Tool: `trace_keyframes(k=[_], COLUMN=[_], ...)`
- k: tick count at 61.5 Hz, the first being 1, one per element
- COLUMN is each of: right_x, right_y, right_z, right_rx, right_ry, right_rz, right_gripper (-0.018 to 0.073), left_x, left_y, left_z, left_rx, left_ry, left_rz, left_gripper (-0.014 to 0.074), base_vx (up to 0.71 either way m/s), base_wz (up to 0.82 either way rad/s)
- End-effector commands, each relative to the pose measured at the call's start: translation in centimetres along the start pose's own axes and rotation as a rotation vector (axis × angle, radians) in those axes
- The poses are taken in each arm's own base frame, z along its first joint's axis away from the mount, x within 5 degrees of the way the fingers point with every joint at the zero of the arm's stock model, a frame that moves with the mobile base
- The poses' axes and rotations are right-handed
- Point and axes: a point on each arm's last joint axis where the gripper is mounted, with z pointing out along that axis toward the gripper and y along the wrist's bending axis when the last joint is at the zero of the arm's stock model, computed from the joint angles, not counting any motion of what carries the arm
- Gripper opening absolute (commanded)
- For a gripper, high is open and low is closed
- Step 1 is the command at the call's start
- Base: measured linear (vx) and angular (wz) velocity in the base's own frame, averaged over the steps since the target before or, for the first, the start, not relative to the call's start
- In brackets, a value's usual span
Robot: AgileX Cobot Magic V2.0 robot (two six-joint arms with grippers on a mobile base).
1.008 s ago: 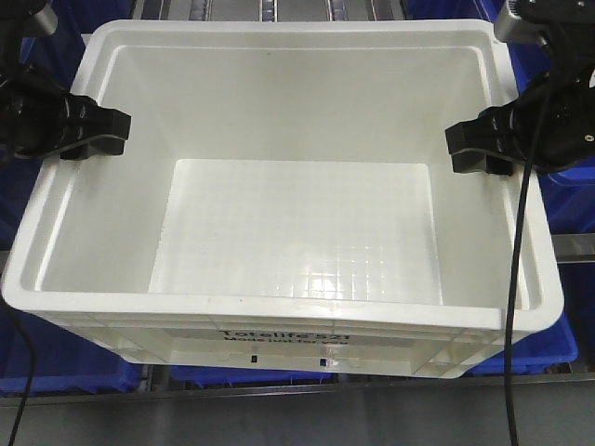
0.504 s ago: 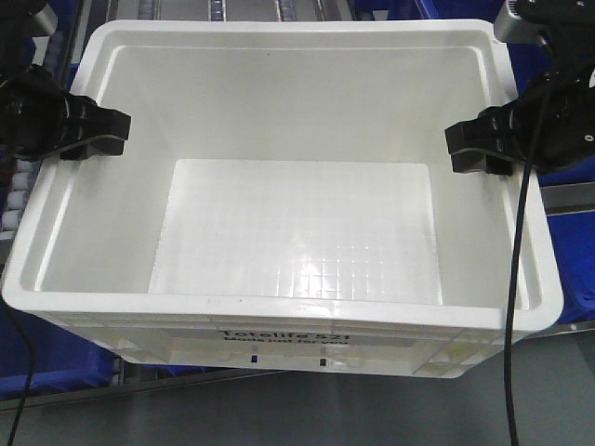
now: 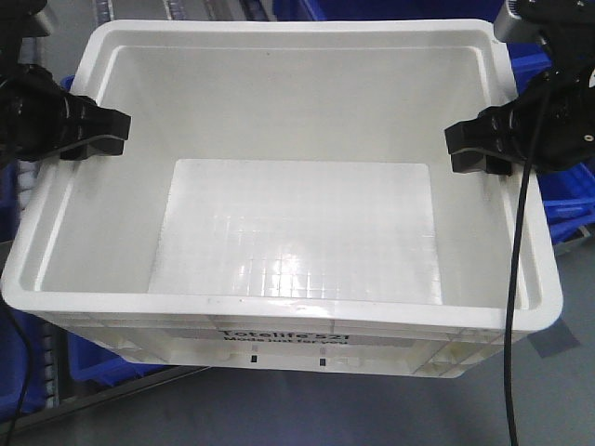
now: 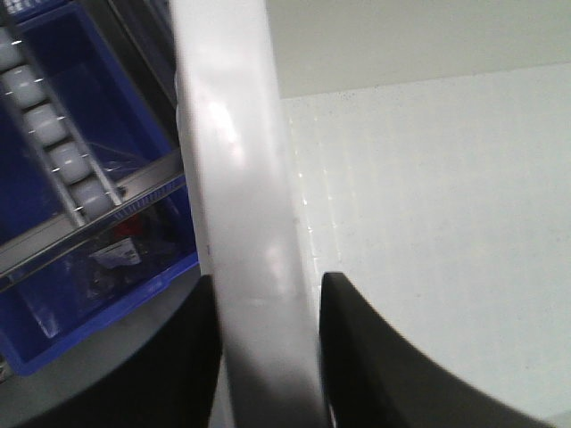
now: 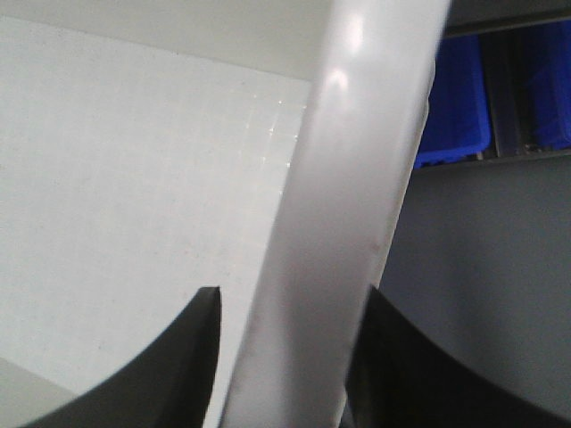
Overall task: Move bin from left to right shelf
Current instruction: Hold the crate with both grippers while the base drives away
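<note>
The large white bin (image 3: pixel 297 102), empty and printed "Totelife" on its front wall, fills the front view and hangs between my two arms. My left gripper (image 3: pixel 93 133) is shut on the bin's left rim (image 4: pixel 236 178), one black finger outside the wall and one inside, as the left wrist view shows around my left gripper (image 4: pixel 268 285). My right gripper (image 3: pixel 479 149) is shut on the right rim (image 5: pixel 357 160) in the same way, the rim passing between the fingers of the right gripper (image 5: pixel 290 299).
Blue plastic bins show below the bin's left corner (image 3: pixel 102 362) and at the right edge (image 3: pixel 567 200). A roller rail (image 4: pixel 53 143) runs over a blue bin (image 4: pixel 80 294) left of the rim. Grey floor (image 3: pixel 372 409) lies under the bin's front.
The shelf rails and blue bins behind the white bin have slid across the view, and more grey floor now shows below its front. Both grips on the rims look unchanged.
</note>
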Motion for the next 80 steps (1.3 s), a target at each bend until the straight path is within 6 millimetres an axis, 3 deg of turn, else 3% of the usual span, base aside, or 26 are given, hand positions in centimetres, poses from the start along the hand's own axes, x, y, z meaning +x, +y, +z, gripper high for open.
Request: trace_keyframes(k=[1,41,80], right_x=[-1.27,-1.26,-1.27], right_y=[0.09,0.09,0.09], right_z=[-2.39,-2.38,-2.39], right_rx=[0.02,0.02,0.02], right_ry=[-0.159,-0.158,-0.159], right_rz=[-0.034,-0.034,-0.034], right_gripper=[-0.0004,-0.0004,-0.0004], left_x=[-1.65,-1.65,-1.65], left_y=[-0.87,-0.87,-0.87], left_z=[-2.71,-2.71,-2.71], left_rx=[0.016,0.016,0.016], left_ry=[-0.173,-0.173,-0.173], left_rz=[0.03,0.03,0.03], left_gripper=[-0.0001,-0.0001,-0.0001], base_vx=[-0.08,-0.04,0.1], base_wz=[-0.58,-0.68,-0.47])
